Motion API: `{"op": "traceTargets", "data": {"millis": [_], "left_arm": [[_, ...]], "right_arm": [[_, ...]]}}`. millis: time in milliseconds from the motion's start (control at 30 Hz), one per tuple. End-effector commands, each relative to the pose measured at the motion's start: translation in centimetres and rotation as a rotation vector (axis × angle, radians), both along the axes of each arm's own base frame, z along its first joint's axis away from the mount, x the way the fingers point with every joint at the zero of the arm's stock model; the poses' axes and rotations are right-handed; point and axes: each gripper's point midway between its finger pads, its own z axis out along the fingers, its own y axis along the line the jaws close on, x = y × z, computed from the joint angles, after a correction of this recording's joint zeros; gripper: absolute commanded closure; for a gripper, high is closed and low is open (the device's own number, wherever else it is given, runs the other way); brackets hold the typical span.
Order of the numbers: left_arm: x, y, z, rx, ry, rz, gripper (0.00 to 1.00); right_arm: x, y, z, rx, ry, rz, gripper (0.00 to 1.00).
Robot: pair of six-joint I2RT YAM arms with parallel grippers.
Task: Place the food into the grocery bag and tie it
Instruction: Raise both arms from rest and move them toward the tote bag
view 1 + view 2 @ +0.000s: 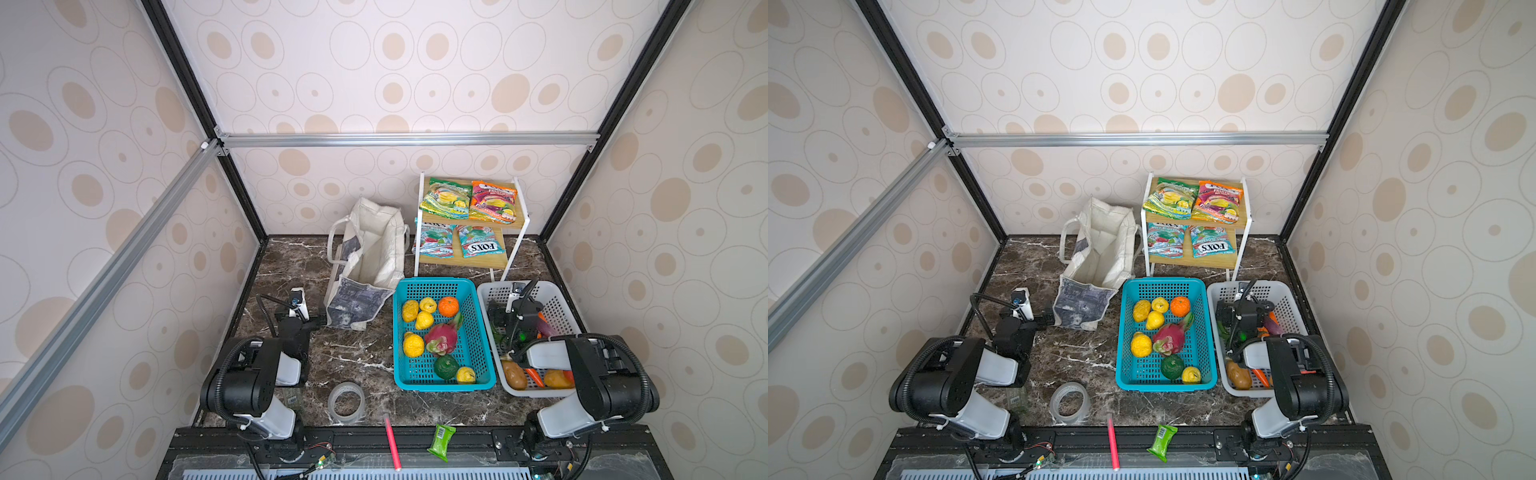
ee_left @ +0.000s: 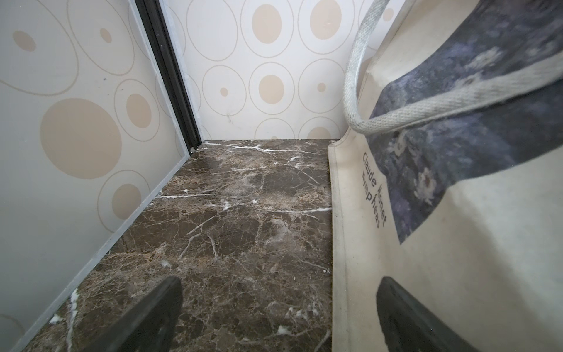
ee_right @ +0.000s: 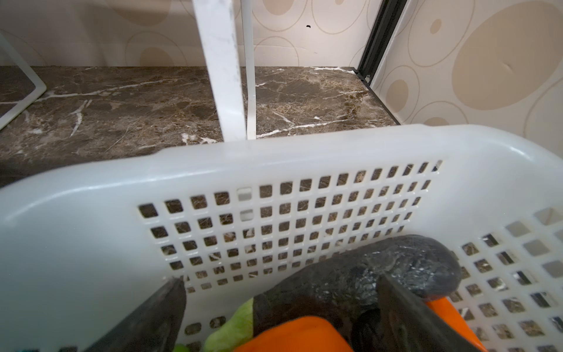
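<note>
Within the white basket (image 3: 91, 198), the eggplant (image 3: 411, 262) is seen crosswise just ahead of the right jaws; both pairs of jaws are spread, nothing grasped.

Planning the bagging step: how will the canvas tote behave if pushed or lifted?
The tote likely folds when pushed: its cloth walls sag and crease. Its handle droops limp, so lifting may collapse the mouth. Looks empty, probably light.

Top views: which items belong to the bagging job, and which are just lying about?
Job: grocery bag, dragon fruit, yellow fruits, orange round fruit, green snack packet, orange snack packet.
Lying about: tape roll, red stick, small green wrapper, FOX'S packets.
</note>
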Motion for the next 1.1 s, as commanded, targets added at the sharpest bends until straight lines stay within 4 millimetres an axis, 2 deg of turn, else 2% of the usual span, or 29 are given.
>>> {"op": "traceTargets", "data": {"millis": [0, 33, 133, 367, 467, 533, 567, 633, 667, 767, 867, 933, 1067], "left_arm": [[-0.8, 2.0, 2.1, -0.016, -0.098, 0.123, 0.01], [-2.1, 3.2, 2.5, -0.041, -0.132, 0.193, 0.01], [-3.7, 3.2, 3.5, -0.045, -0.202, 0.196, 0.01], [-4.0, 3.2, 3.5, -0.047, -0.205, 0.196, 0.01], [-4.0, 3.3, 3.5, -0.044, -0.204, 0.197, 0.01], [-4.7, 2.9, 3.7, -0.041, -0.225, 0.176, 0.01], [-5.7, 3.0, 4.7, -0.042, -0.27, 0.178, 0.01], [-8.9, 4.7, 6.7, -0.098, -0.376, 0.277, 0.01], [-9.4, 5.0, 7.2, -0.111, -0.393, 0.29, 0.01], [-7.6, 5.3, 7.6, -0.124, -0.297, 0.313, 0.01], [-8.0, 6.9, 9.5, -0.268, -0.284, 0.427, 0.01], [-8.2, 6.1, 11.9, -0.347, -0.337, 0.365, 0.01], [-7.5, 2.9, 17.0, -0.416, -0.398, 0.15, 0.01]], "right_arm": [[0.4, -0.2, 1.1, -0.013, -0.041, -0.007, 0.0], [0.2, -0.4, 1.5, -0.008, -0.06, -0.028, 0.0], [-0.2, -0.5, 2.3, -0.009, -0.067, -0.027, 0.0], [-1.7, -0.4, 7.2, 0.006, -0.087, -0.021, 0.0], [-2.6, 0.5, 9.1, 0.085, -0.101, 0.015, 0.0], [-3.2, 1.0, 9.8, 0.155, -0.095, 0.017, 0.0], [-3.5, 1.1, 9.9, 0.174, -0.087, 0.021, 0.0], [-4.0, 1.7, 9.9, 0.2, -0.065, 0.048, 0.0], [-4.3, 1.8, 10.0, 0.209, -0.065, 0.057, 0.0], [-4.8, 2.4, 10.3, 0.264, -0.075, 0.072, 0.0], [-5.3, 3.7, 11.5, 0.344, -0.11, 0.128, 0.01], [-5.7, 4.4, 12.6, 0.377, -0.15, 0.171, 0.0], [-6.6, 5.6, 14.2, 0.431, -0.173, 0.239, 0.0]]}}
